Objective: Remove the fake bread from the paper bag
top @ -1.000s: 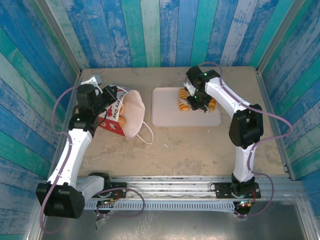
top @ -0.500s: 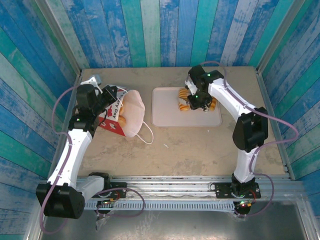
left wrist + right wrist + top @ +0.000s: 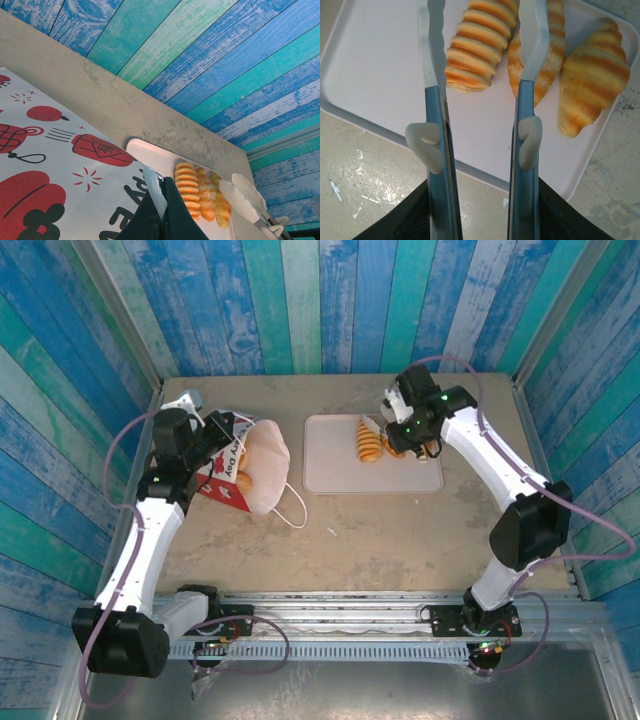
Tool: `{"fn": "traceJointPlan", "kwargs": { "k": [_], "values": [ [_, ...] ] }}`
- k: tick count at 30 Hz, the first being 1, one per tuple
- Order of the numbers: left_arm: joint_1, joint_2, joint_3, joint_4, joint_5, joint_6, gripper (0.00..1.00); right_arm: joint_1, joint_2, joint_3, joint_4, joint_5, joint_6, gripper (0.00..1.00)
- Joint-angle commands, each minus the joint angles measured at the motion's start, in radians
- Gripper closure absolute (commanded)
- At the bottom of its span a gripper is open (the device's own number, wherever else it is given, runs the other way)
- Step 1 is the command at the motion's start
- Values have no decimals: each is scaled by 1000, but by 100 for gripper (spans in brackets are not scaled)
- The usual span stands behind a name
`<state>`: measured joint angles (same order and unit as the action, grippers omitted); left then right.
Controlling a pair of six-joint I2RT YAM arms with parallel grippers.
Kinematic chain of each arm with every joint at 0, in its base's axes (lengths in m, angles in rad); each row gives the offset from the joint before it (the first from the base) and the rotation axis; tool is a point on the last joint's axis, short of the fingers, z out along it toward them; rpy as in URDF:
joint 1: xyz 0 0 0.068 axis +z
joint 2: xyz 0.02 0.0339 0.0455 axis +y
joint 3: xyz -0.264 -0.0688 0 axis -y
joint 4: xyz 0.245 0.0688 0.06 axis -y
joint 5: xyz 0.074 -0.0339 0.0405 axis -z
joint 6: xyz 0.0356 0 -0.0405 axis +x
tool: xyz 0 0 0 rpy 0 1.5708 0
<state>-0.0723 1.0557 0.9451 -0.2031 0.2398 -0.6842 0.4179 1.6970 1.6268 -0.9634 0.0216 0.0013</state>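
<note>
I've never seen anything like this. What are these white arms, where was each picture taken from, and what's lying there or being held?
These are two robot arms, left and right, bolted at the near edge of a table, each ending in a two-fingered pincer. The wide picture comes from a fixed camera above and behind them. The other two come from a small camera on each wrist, looking along its own fingers. On the table lie a red-and-white paper bag, tipped on its side, and a pale tray. Three toy pastries rest on the tray, and two more pastries show inside the bag's mouth. The left pincer is shut on the paper bag, holding it. The right pincer hangs open over the tray, gripping nothing.
</note>
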Motion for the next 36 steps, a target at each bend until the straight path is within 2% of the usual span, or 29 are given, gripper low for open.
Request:
{"fn": "traceJointPlan", "kwargs": {
  "k": [1,12,23,30,36],
  "values": [
    [0,-40,5,10,-25,19,98,-5,-48,-23,46,-14,17,53],
    [1,-42,8,8,-28,20,98,-13,-121,-112,127,-202,14,53],
    [0,-48,7,7,-43,32,98,-14,-189,-188,195,-293,2,52],
    [0,-99,-6,-28,-116,87,100,-14,-252,-265,283,-420,-8,52],
    [0,-145,-24,-87,-220,129,100,-14,-296,-314,360,-526,-3,52]
  ]
}}
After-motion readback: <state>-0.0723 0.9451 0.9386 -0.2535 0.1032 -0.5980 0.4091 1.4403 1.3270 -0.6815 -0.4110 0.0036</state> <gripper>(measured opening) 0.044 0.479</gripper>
